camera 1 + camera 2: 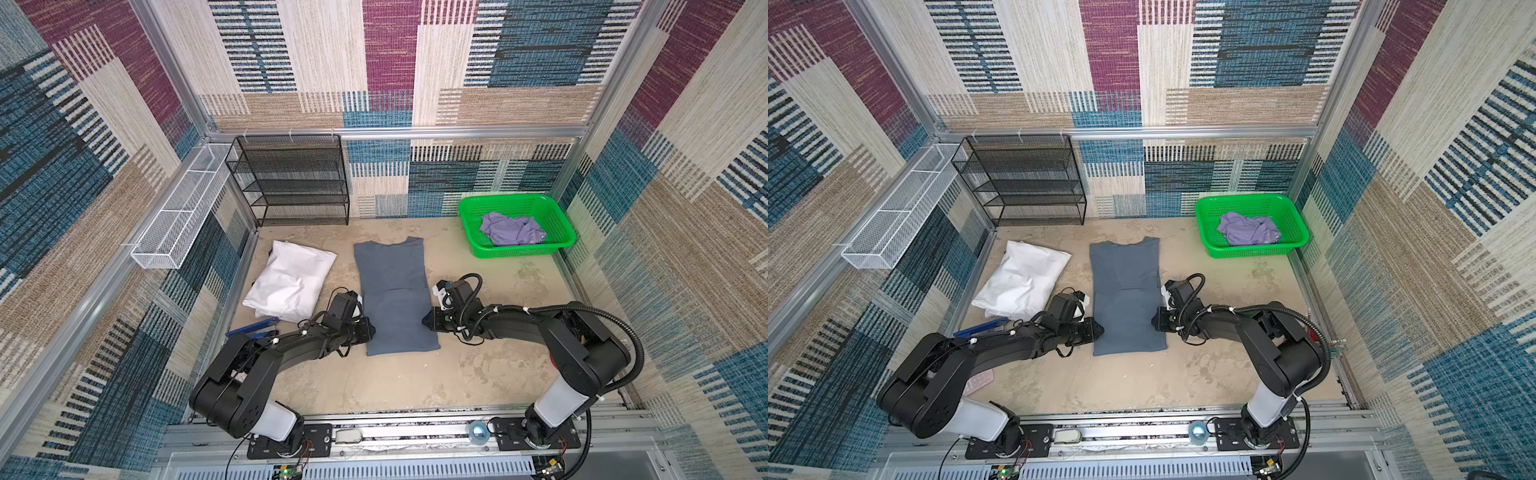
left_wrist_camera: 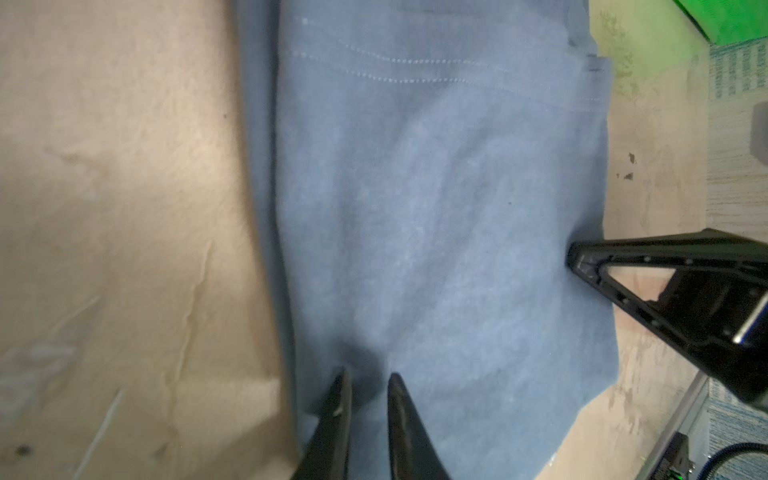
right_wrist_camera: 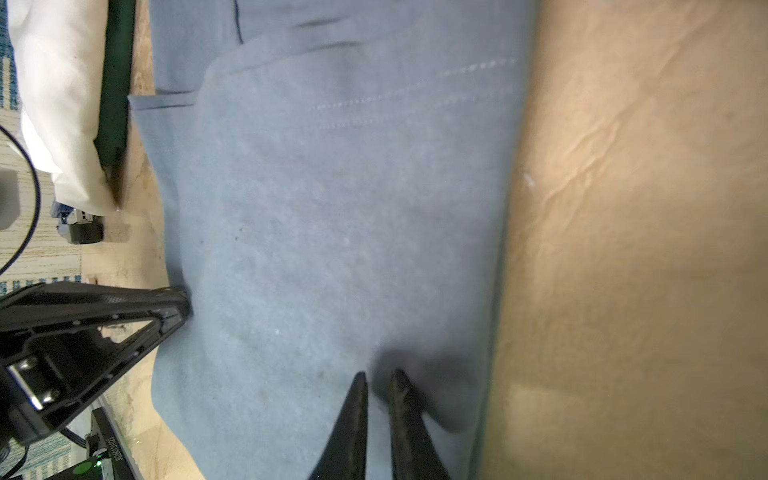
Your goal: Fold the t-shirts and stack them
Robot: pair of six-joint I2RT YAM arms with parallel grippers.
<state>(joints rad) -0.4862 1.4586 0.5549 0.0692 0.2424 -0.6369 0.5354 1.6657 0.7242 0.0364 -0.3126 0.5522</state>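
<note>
Slate blue-grey t-shirt lies flat at the middle of the bench, folded to a long strip. Left gripper at its left edge: jaws narrow, tips slightly apart on the cloth. Right gripper at the opposite edge: jaws narrow, cloth in the gap; grip cannot be confirmed. Lavender t-shirt lies crumpled in the green basket, well apart.

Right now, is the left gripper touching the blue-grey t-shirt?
Touching. The left wrist view shows the left gripper on the blue-grey t-shirt, its tips slightly apart, no cloth puckered between them.
</note>
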